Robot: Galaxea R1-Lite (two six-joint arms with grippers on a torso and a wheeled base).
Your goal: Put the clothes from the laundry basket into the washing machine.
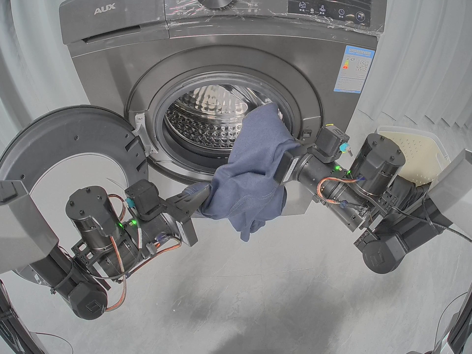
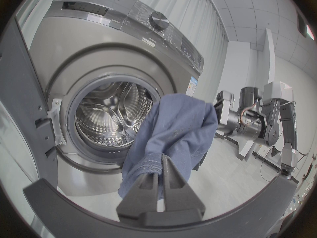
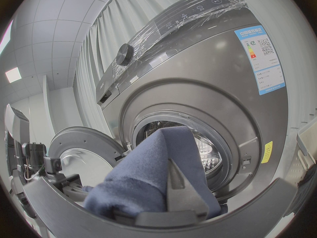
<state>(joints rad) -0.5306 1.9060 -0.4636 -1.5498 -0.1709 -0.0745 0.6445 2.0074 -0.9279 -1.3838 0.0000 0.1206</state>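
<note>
Garment (image 1: 250,173), a dark blue piece, hangs in the head view between the two arms, in front of the washer (image 1: 221,50) and off the floor. Its upper part lies against the right rim of the drum (image 1: 211,114) opening, and its lower folds droop below both claws. The left claw (image 1: 199,195) is closed on the garment's lower left edge. The right claw (image 1: 282,165) grips the right side, its fingers buried in cloth. The round door (image 1: 64,138) stands swung wide to the left of the opening. A pale basket (image 1: 418,153) sits on the floor beyond the right arm, beside the washer.

From the left wrist, the left claw (image 2: 159,169) shows both fingers pressed nearly together, with a hemmed fold of the garment (image 2: 175,129) pinched between their tips. The cloth rises from there and covers the right part of the drum (image 2: 109,116) mouth. The right arm (image 2: 244,119) meets the cloth's far side.

From the right wrist, the right claw (image 3: 165,189) is shut on the garment (image 3: 148,169): one finger (image 3: 180,189) is bare, and the other is covered by thick folds. The cloth's top edge stands before the drum opening of the washer (image 3: 211,83). The door (image 3: 82,146) is open beyond it, and the left claw (image 3: 74,190) holds the far end near the door. The basket (image 3: 307,149) shows at the edge.
</note>
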